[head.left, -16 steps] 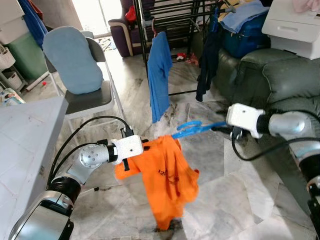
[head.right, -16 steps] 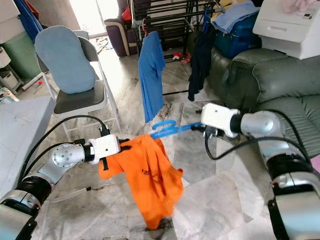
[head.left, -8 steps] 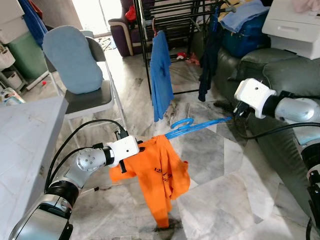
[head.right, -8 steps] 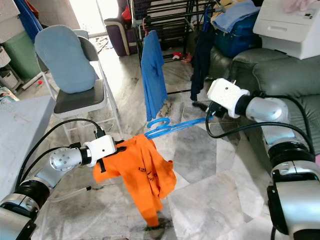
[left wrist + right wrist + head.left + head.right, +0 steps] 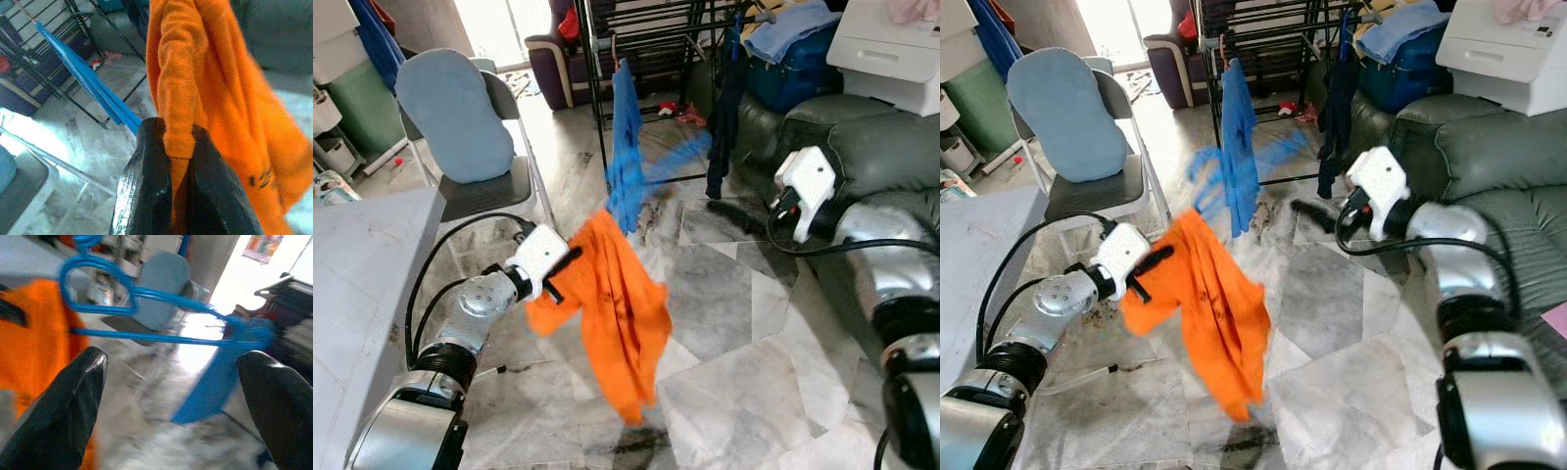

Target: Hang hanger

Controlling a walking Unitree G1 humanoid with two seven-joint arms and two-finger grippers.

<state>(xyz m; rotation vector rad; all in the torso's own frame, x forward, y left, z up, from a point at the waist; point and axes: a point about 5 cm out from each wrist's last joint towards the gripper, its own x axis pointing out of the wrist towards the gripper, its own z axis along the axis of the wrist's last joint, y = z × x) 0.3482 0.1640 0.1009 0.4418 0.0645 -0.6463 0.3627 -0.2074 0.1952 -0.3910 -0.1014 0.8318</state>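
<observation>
Left tool (image 5: pixel 168 161) pinched tight on a bunched fold of the orange T-shirt (image 5: pixel 622 313), which hangs from it above the marble floor (image 5: pixel 734 323), lower hem near the floor. Dark print on the shirt's front, seen in the left wrist view, too blurred to read. Blue plastic hanger (image 5: pixel 142 316) free of the right tool, held up by the left tool's grip through the shirt: in the right wrist view it sits out ahead of the spread fingers (image 5: pixel 68 411), hook end beside the orange cloth; in the head views it is a blue motion smear (image 5: pixel 671 162) between the shirt's top and the drying rack, so its exact pose cannot be told. Right tool (image 5: pixel 729 211) wide open, holding nothing, low in front of the green leather sofa (image 5: pixel 862 147); its black fingers are blurred in the head views. Black metal drying rack (image 5: pixel 651 39) stands behind, carrying a blue garment (image 5: pixel 625 147) on a hanger and a dark navy garment (image 5: pixel 722 108) further right. Folding chair (image 5: pixel 484 191) with a pale blue cushion (image 5: pixel 455 113) at left, beside a grey desk (image 5: pixel 362 264) corner. White appliance (image 5: pixel 891 49) sits atop the sofa back, with a blue bag (image 5: pixel 793 59) next to it. No brand marks or legible labels anywhere.
</observation>
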